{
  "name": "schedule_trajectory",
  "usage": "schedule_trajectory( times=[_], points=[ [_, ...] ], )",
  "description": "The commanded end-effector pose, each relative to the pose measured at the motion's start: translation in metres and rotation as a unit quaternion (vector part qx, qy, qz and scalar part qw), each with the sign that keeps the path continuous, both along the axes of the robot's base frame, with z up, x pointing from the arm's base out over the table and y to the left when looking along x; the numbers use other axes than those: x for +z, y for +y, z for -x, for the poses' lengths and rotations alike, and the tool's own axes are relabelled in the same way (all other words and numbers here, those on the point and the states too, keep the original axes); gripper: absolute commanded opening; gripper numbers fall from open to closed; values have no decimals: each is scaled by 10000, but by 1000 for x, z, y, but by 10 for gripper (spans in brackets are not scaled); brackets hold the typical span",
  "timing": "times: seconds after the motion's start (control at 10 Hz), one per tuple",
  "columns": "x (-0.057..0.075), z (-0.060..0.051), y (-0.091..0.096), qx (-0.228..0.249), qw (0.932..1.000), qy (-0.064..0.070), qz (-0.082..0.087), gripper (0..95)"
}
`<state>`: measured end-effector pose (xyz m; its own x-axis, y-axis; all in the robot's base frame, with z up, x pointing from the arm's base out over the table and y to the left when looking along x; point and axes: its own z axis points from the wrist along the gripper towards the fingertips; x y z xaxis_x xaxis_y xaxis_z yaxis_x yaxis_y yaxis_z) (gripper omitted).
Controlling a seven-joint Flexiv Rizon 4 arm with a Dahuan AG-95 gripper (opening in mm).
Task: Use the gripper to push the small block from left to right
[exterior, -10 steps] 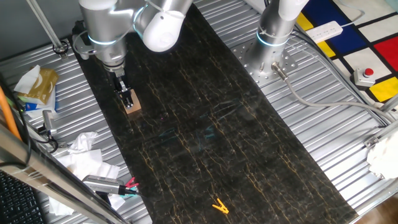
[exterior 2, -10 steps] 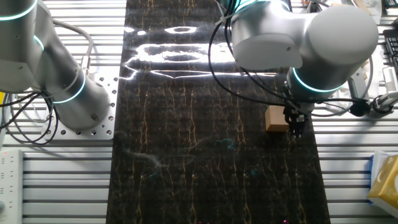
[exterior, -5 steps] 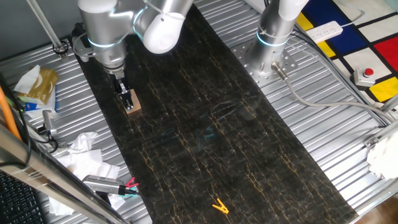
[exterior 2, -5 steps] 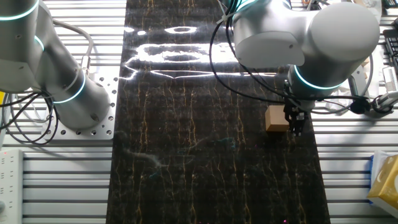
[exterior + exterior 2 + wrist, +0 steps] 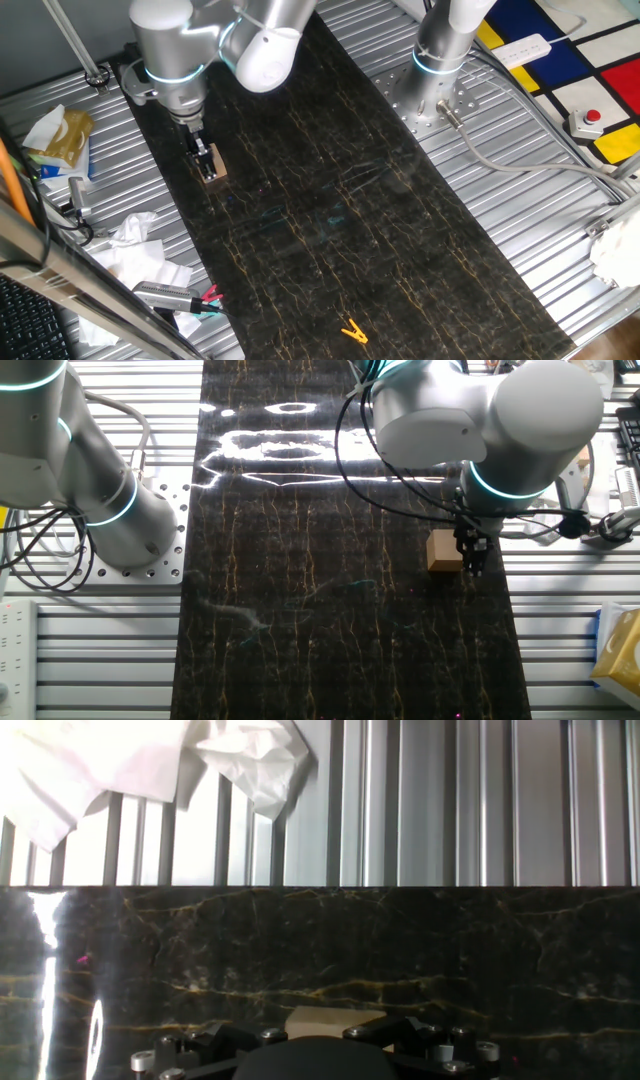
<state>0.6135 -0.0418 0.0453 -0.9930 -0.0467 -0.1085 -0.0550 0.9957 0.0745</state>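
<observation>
**Side-camera stock: bench, arms, block**

I log one dark marbled mat (image 5: 330, 610) running down the ribbed metal bench (image 5: 100, 660). My working arm (image 5: 470, 420), silver-grey with a blue-lit ring, reaches in from the top right; its black hand (image 5: 474, 555) points down at the mat's right edge, jaws too small for me to read. The small block (image 5: 444, 551), light tan, sits just beside it on the left, apparently touching. A second arm (image 5: 70, 470) stands at left. A yellow-and-blue box (image 5: 620, 650) lies bottom right.

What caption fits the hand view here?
Looking past the gripper: the small block on the dark marbled mat, crumpled white paper beyond.
</observation>
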Motion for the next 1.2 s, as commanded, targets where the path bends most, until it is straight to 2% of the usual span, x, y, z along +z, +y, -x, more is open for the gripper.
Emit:
schedule_trajectory(
  times=[0.1,0.4,1.2],
  points=[
    [-2,3,0,11,10000,14,-2,950],
    [-4,4,0,-47,10000,30,-11,950],
    [-9,1,19,-239,9997,33,-51,950]
  ],
)
